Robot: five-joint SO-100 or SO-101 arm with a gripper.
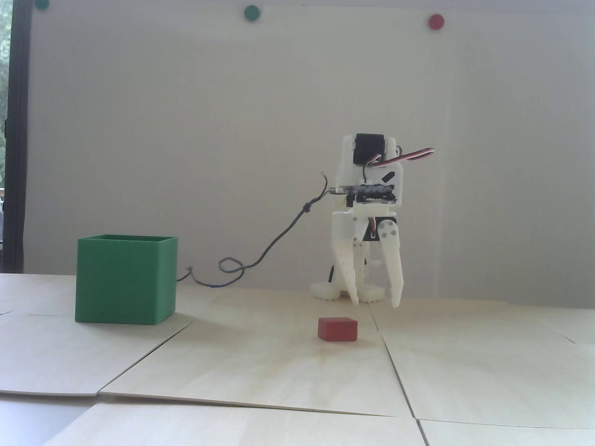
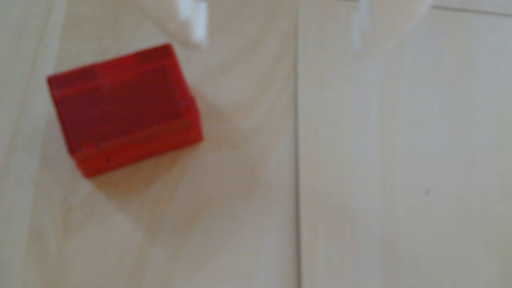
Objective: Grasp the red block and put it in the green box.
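Observation:
The red block [image 1: 337, 328] lies flat on the pale wooden table, in front of the white arm. My gripper [image 1: 375, 304] hangs just above the table behind the block and a little to its right, pointing down, with its two white fingers spread and nothing between them. In the blurred wrist view the red block [image 2: 124, 110] lies at the left, below the left fingertip [image 2: 194, 25]; my gripper [image 2: 277, 47] enters from the top edge. The green box [image 1: 125, 278] stands open-topped on the table far to the left in the fixed view. It is out of the wrist view.
A black cable [image 1: 274, 241] runs from the arm's wrist down to the table behind the green box. The table is made of wooden panels with seams [image 1: 395, 367]. Coloured round dots [image 1: 436, 21] sit on the white wall behind.

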